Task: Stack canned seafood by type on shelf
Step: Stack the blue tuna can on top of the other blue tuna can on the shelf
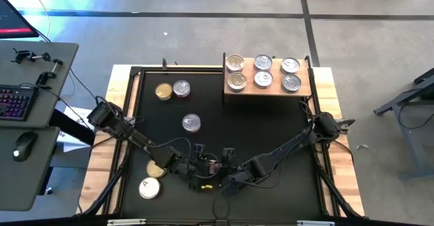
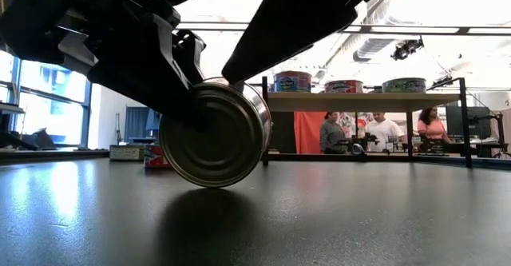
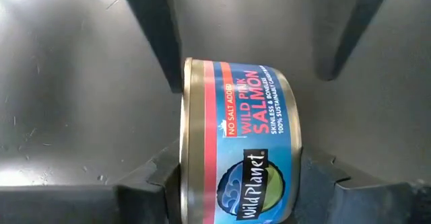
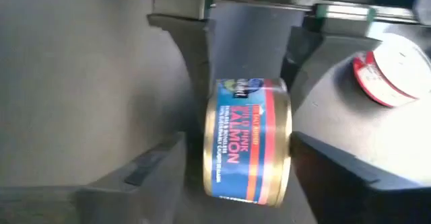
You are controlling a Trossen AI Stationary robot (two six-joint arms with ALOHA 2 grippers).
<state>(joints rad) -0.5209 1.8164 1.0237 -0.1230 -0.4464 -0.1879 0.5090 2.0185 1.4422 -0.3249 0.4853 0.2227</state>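
A blue-and-red "Wild Pink Salmon" tin [image 3: 239, 123] with gold rims stands on edge near the table's front middle [image 1: 211, 163]. My left gripper [image 3: 239, 177] is shut on it. My right gripper [image 4: 239, 163] is open, with one finger on either side of the same tin [image 4: 248, 140]; I cannot tell whether it touches the tin. The shelf [image 1: 308, 83], a light-wood board at the far right, carries six tins in two rows. Several loose tins lie flat on the black table. My left gripper pinches the tin by its two flat ends, one finger [image 3: 158, 180] on each, near the rim [image 3: 190, 183] closest to the wrist. The tin is on edge, its label wall toward the camera. In the low view its lowest rim [image 2: 209, 184] is at the table; touching or just clear, I cannot tell.
Loose tins: gold [image 1: 163, 91] and silver [image 1: 181, 87] at the far left, silver [image 1: 192, 122] mid-table, gold [image 1: 155, 169] and white-topped [image 1: 150, 188] at the near left by my left arm. A red-and-white-topped tin [image 4: 394, 72] lies near the grippers. People stand behind the shelf [image 2: 375, 130].
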